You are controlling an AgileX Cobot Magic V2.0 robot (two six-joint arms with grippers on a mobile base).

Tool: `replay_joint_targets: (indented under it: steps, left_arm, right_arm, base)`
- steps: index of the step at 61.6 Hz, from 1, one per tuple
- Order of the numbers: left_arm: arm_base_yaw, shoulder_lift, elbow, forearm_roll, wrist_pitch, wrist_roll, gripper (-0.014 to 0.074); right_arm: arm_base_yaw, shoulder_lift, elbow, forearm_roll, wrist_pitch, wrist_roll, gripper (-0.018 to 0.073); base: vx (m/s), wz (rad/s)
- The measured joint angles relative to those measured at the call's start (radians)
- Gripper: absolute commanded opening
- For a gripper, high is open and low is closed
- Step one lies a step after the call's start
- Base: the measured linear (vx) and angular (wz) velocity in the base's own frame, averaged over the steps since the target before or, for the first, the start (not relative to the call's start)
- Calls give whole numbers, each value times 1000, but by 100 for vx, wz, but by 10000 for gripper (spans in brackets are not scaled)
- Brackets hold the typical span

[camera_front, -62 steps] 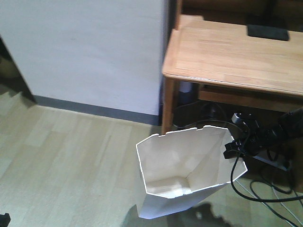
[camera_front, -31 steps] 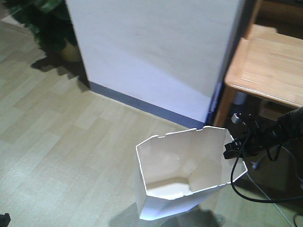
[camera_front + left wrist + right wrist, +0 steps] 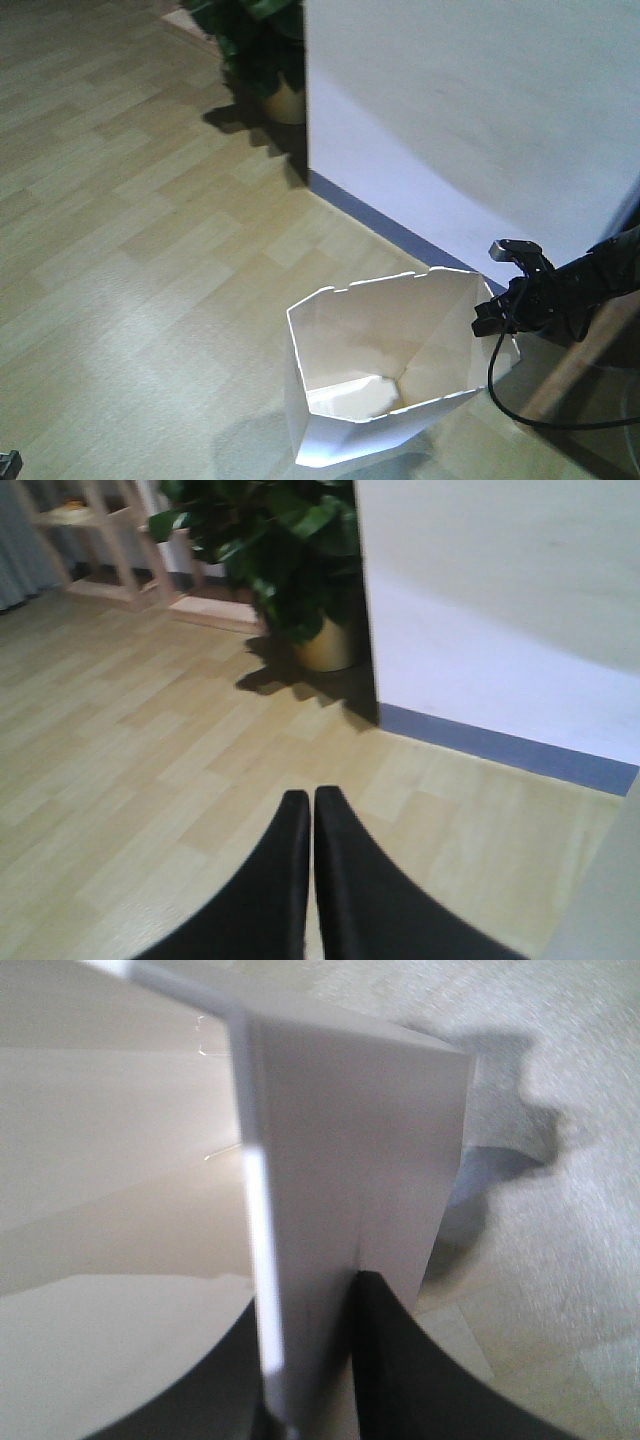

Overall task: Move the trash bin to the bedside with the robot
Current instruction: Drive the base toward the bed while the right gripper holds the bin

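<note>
While the right gripper (image 3: 490, 320) pinches the rim on its right side, the white trash bin (image 3: 380, 330) stands open-mouthed low in the front view, over a pale plank floor (image 3: 130, 230). It is near the foot of a white wall (image 3: 480, 120) edged by a grey-blue skirting strip (image 3: 390, 225). A black cable (image 3: 493, 385) loops down from the arm beside the bin, and a silver piece (image 3: 512, 248) caps the arm just above the rim. A leafy plant (image 3: 250, 35) in a yellowish pot (image 3: 285, 100) stands well apart, at the wall's far corner.

From the left wrist, the left gripper (image 3: 312, 815) points out over bare floor, its two black fingers (image 3: 285, 870) pressed together with nothing between them. Ahead are the same plant and pot at the wall's corner, and a light wooden shelf frame (image 3: 100, 530) to the left of them.

From the right wrist, the bin's thin white wall runs straight up between the gripper's dark fingers (image 3: 400, 1360), one inside the bin and one outside, clamped on the plastic just below the rim. Whether the bin's base touches the floor cannot be told.
</note>
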Motion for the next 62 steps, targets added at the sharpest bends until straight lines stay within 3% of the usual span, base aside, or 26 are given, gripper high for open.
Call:
replay_joint_targets:
  steps: [62]
  left_arm:
    - [0,0,0,0,0,0,-7]
  right_arm:
    - [2,0,0,8,6,0,-3]
  base:
    - [18,68]
